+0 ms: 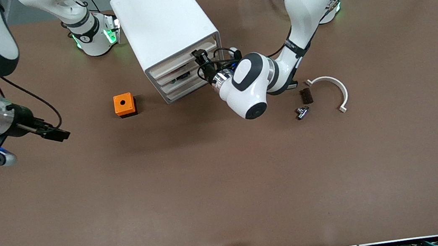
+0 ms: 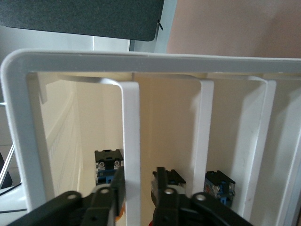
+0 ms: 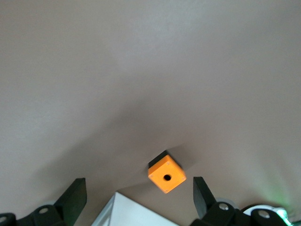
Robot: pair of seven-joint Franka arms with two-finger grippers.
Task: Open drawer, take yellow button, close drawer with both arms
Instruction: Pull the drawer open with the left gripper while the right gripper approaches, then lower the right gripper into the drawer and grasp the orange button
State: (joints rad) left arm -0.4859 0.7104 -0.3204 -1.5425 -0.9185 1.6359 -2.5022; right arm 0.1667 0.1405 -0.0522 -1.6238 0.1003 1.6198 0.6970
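Arms are reaching from the table's top edge, as you are viewing it. Your left gripper [image 1: 198, 59] is pressing against the front of the white drawer cabinet [image 1: 163, 24], its fingers [image 2: 162, 188] closing around an upright white drawer lip [image 2: 131, 155]. Small black-and-blue parts [image 2: 109, 165] are sitting inside; which is the button cannot be told. Your right gripper [image 1: 55, 134] is hanging over the table with jaws spread apart, moving quickly, high up and left of the orange cube [image 1: 124, 104]. Beside the left arm are lying a white curved bracket [image 1: 335, 86], a dark block [image 1: 306, 95] and a metal fitting [image 1: 302, 112].
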